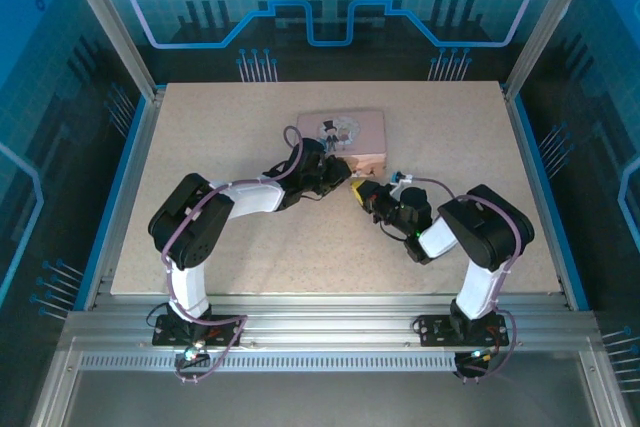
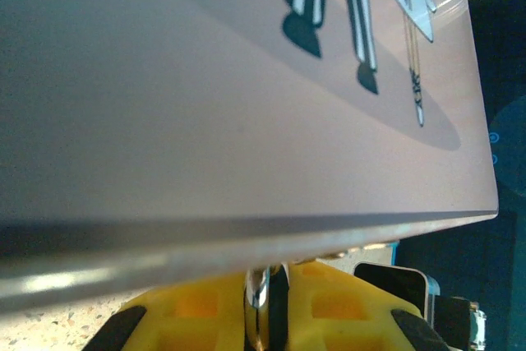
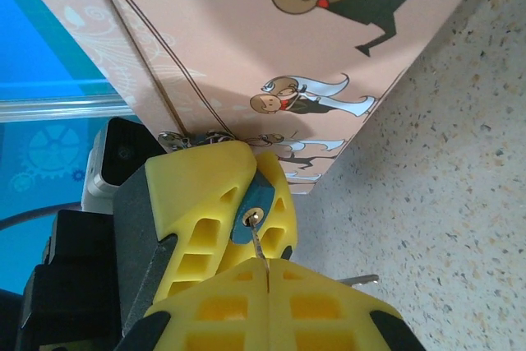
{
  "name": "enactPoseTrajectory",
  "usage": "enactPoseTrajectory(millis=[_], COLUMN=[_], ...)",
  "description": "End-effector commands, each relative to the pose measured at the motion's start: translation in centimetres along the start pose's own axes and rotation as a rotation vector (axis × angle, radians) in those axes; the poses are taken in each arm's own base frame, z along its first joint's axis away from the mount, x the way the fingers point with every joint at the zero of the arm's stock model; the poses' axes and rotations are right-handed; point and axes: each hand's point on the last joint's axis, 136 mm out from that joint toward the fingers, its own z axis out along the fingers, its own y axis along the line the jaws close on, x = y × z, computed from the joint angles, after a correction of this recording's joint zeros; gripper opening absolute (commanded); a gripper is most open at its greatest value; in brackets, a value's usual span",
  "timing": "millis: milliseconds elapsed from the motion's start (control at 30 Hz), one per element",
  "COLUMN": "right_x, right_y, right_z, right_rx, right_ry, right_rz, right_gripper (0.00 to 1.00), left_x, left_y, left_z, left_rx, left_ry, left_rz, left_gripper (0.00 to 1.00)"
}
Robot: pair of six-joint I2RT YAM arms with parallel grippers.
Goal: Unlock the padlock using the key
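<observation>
A small blue-bodied padlock is clamped between the yellow fingers of my left gripper, its keyhole facing the right wrist camera. My right gripper is shut on the key, and the thin blade reaches into the keyhole. From the left wrist, the padlock's shiny metal sits pinched between the left gripper fingers, right under the edge of the pink tin box. In the top view both grippers meet just in front of the box, left gripper and right gripper tip to tip.
The pink picture-lidded box lies at the middle back of the speckled table. The lid's seam runs across the box's face. A second small key sticks out beside my right fingers. Open tabletop lies to the right.
</observation>
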Motion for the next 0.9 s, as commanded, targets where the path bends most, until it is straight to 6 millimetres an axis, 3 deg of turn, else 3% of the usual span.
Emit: enactPoseTrajectory(millis=[0, 267, 467, 600, 867], right_x=[-0.2, -0.3, 0.5, 0.1, -0.7], right_y=[1.1, 1.3, -0.1, -1.0, -0.1], right_z=[0.8, 1.2, 1.8, 1.7, 1.8], right_rx=[-0.057, -0.064, -0.028, -0.008, -0.034], right_ry=[-0.011, -0.004, 0.025, -0.005, -0.008], right_rz=[0.025, 0.152, 0.280, 0.310, 0.312], right_gripper=[0.00, 0.00, 0.00, 0.00, 0.00], left_x=[1.1, 1.3, 1.4, 1.4, 1.7], left_y=[-2.6, -3.1, -3.3, -3.4, -3.5], left_z=[-0.6, -0.7, -0.8, -0.8, -0.9], left_rx=[0.105, 0.133, 0.144, 0.151, 0.159], left_ry=[0.059, 0.070, 0.073, 0.078, 0.089], left_rz=[-0.021, -0.025, -0.028, -0.027, -0.028], left_gripper=[0.04, 0.00, 0.00, 0.00, 0.00])
